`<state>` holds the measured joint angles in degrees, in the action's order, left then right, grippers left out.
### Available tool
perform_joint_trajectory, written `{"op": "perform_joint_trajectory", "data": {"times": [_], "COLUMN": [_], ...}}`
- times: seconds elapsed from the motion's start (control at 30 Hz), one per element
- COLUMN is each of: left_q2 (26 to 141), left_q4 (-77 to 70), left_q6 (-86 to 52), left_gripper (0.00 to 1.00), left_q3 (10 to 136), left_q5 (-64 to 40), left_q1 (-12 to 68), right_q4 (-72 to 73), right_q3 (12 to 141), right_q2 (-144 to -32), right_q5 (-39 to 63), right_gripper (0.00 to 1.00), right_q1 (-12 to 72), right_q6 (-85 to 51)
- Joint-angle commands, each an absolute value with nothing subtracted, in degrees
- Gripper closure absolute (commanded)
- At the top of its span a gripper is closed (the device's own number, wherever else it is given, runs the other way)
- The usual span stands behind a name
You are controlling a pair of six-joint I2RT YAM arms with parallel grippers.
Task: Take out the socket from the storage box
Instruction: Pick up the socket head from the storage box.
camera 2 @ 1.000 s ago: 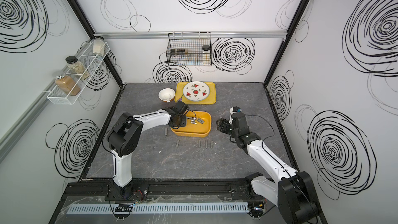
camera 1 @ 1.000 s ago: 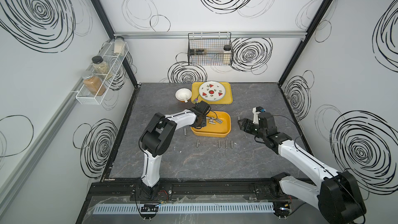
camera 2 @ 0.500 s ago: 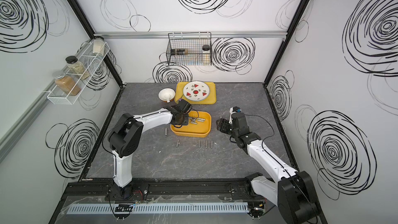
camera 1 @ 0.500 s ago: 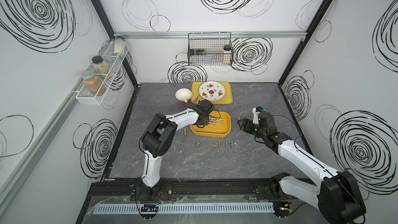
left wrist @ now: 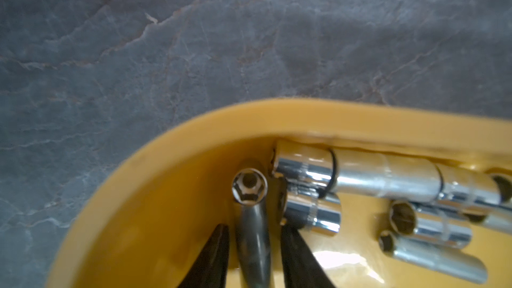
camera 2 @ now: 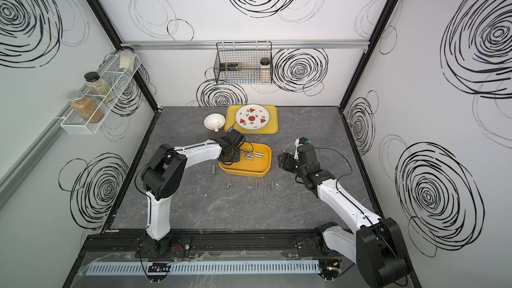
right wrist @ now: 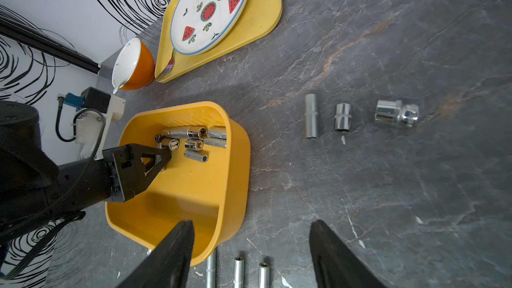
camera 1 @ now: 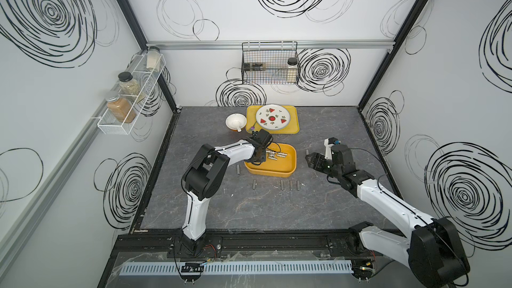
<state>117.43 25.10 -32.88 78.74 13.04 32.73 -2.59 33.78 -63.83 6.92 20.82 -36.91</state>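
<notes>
At 9 o'clock in a top view, the left arm point(camera 1: 235, 150) reaches into the storage box point(camera 1: 277, 172), which sits mid-tabletop point(camera 1: 277, 217); the left jaws stand one on each side of a slim dark socket point(left wrist: 250, 189) near the box's 10 o'clock corner; thin slivers of yellow show on both flanks, so we cannot tell whether they pinch it or merely bracket it; the socket's long axis runs straight along the jaws' reach, hex mouth pointing away from the wrist, so we judge the coming move to be a squeeze and a lift clear of the wall; the left arm is plainly the nearer one; inside the box we count about seven sockets, the bracketed one included, the others bunched toward the 12 o'clock wall; on the tabletop we count eight loose sockets point(camera 1: 291, 185): two at the box's 7 to 8 o'clock, three in a row at 5 o'clock, three at 3 o'clock; there the right jaws hang spread wide, gripping nothing.
</notes>
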Motion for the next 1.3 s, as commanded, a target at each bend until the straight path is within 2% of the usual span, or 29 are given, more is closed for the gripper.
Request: {"op": "perform_joint_trajectory", "data": {"times": [0.0, 0.07, 0.2, 0.37, 0.8, 1.27], "left_q2": [120.2, 119.6, 117.2, 113.4, 100.8, 85.8], "left_q4": [25.0, 24.8, 24.9, 25.6, 27.8, 22.4], "left_q6": [-33.5, -33.4, -33.2, -33.1, -34.0, -38.8], "left_gripper": [0.71, 0.78, 0.86, 0.90, 0.91, 0.91], "left_q3": [77.2, 77.2, 77.6, 78.5, 74.8, 53.2], "left_q5": [12.4, 12.5, 13.4, 14.1, 15.4, 19.8], "left_q1": [32.2, 32.2, 32.2, 32.3, 32.7, 25.9], "right_q4": [-3.1, -3.2, -2.9, -3.0, -3.1, -2.8], "right_q3": [35.3, 35.3, 35.1, 35.2, 35.3, 35.1], "right_q2": [-63.9, -63.9, -64.0, -63.9, -63.8, -63.6], "right_q5": [6.8, 6.9, 7.0, 6.8, 7.0, 7.2], "right_gripper": [0.29, 0.29, 0.29, 0.29, 0.29, 0.29], "right_q1": [21.1, 21.1, 21.1, 21.1, 21.2, 21.2], "right_q6": [-37.1, -37.1, -37.3, -37.3, -37.3, -37.3]}}
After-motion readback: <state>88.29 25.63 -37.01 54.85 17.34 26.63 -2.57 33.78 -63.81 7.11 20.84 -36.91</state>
